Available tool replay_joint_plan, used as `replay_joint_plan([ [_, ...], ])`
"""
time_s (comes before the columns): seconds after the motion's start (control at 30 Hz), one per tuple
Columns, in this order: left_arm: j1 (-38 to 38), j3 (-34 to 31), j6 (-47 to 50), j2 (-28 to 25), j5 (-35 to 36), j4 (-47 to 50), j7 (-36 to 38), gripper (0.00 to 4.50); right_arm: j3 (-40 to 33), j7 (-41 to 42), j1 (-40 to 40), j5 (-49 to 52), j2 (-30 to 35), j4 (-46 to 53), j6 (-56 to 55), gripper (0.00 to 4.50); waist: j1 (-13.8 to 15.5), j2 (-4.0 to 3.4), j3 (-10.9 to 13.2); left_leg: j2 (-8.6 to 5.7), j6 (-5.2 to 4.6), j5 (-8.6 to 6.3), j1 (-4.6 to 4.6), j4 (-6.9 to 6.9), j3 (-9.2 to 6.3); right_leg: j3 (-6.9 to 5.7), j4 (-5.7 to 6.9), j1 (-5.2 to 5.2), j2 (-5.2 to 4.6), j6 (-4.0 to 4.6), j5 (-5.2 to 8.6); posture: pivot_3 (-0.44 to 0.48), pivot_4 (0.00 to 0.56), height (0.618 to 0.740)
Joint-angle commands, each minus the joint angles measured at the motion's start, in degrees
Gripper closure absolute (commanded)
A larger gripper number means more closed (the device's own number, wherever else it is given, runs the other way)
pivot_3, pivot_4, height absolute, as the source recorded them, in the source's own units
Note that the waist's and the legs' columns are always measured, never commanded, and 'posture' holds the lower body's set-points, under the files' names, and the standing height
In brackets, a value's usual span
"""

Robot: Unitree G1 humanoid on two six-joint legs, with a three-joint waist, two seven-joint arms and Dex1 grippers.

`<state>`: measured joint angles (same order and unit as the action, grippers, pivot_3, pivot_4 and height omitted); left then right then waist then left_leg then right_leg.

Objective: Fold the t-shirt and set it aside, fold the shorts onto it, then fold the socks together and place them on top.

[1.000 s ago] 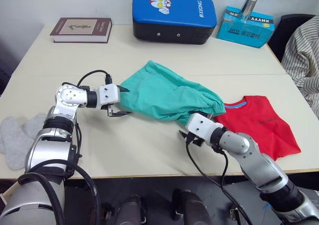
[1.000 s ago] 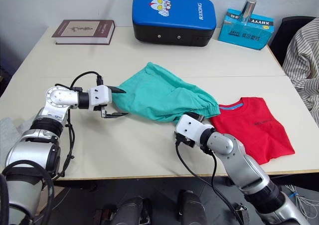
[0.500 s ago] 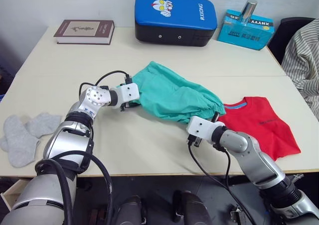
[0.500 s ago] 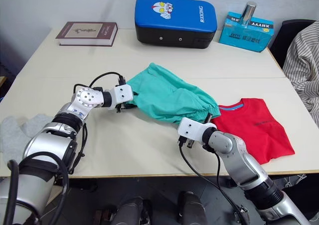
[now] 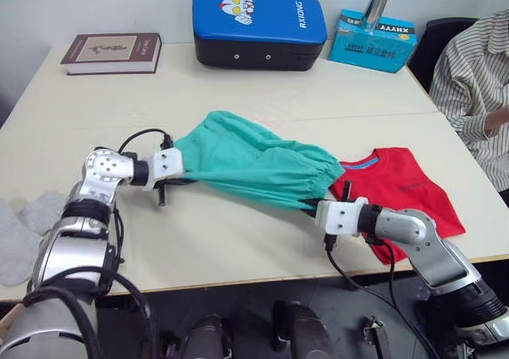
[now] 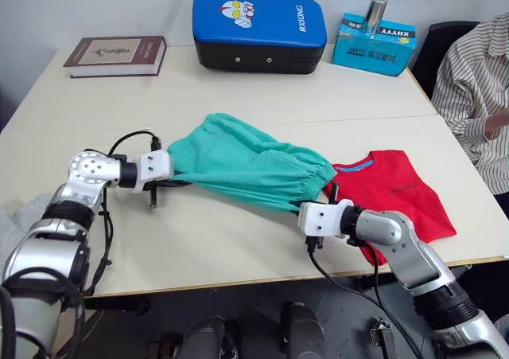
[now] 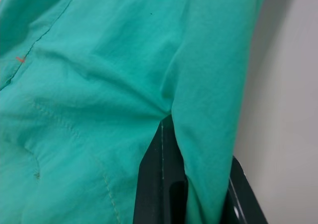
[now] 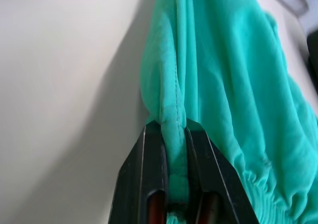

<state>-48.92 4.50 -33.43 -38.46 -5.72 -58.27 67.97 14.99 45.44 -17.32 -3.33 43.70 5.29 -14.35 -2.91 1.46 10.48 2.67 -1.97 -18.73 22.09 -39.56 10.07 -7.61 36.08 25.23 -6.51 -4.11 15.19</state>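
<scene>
The shorts (image 6: pixel 246 170) stretch across the middle of the worktop (image 6: pixel 238 239), blocking passage from the front to the back there. The front strip between the two arms is bare, as is the band behind the shorts. Along the back edge stand a book (image 6: pixel 115 55), a blue pad (image 6: pixel 258 29) and a teal box (image 6: pixel 374 44). The t-shirt (image 6: pixel 398 196) covers the front right corner, and a person's sleeve (image 6: pixel 469 96) overhangs the right edge.

Teal shorts (image 5: pixel 254 166) stretched out, overlapping folded red t-shirt (image 5: pixel 398 196); grey socks (image 5: pixel 24 225) apart
</scene>
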Motion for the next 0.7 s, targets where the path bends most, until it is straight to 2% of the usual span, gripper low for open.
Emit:
replay_joint_plan([
  [0.03,14.05,-4.51,6.41,-3.86,9.03,23.01,1.82,4.5,-1.77,4.44,-0.77,3.28,1.11,-4.87,-9.69,4.47,-0.23,-0.03,0.02,0.02,0.0,0.0,0.01,-0.01,0.0,0.01,-0.01,0.0,-0.01,0.0,0.0,0.0,0.15,0.74],
  [0.1,23.48,-6.66,10.7,-5.7,11.72,36.58,0.25,4.5,-1.22,6.56,-1.3,4.06,1.07,-7.63,-13.57,4.47,-0.22,-0.07,0.05,0.02,0.02,-0.01,0.0,-0.02,-0.02,0.07,0.0,0.01,-0.05,0.0,0.0,0.0,0.15,0.74],
  [0.23,40.17,-12.71,22.94,-6.69,14.51,58.85,-7.6,4.5,-0.84,10.11,-1.44,6.38,0.84,-11.12,-19.05,4.47,0.13,-0.12,0.08,0.04,0.04,-0.03,0.02,-0.05,-0.07,0.42,-0.02,0.0,-0.09,0.01,0.01,0.0,0.15,0.74],
  [0.37,56.23,-17.43,28.55,-3.21,12.74,76.18,-15.81,4.5,-1.61,11.89,-0.58,7.88,1.14,-14.02,-23.08,4.47,1.32,-0.14,0.08,0.03,0.04,-0.1,-0.03,-0.16,-0.12,0.63,-0.15,-0.07,-0.15,0.05,0.03,0.0,0.15,0.74],
  [0.53,66.35,-18.44,33.02,-0.21,11.61,85.41,-20.99,4.5,-2.37,13.01,-0.57,8.22,1.43,-18.81,-26.02,4.47,1.66,-0.14,0.08,0.04,0.05,-0.15,-0.13,-0.21,-0.13,0.66,-0.15,-0.18,-0.18,0.09,0.05,0.0,0.15,0.74],
  [0.7,67.04,-18.76,34.55,0.46,13.7,86.15,-22.4,4.5,-2.88,12.81,0.18,8.19,2.02,-21.42,-24.69,4.47,1.45,-0.16,0.09,0.13,0.19,-0.24,-0.45,-0.16,-0.13,0.67,-0.15,-0.45,-0.26,0.22,0.12,0.0,0.15,0.74],
])
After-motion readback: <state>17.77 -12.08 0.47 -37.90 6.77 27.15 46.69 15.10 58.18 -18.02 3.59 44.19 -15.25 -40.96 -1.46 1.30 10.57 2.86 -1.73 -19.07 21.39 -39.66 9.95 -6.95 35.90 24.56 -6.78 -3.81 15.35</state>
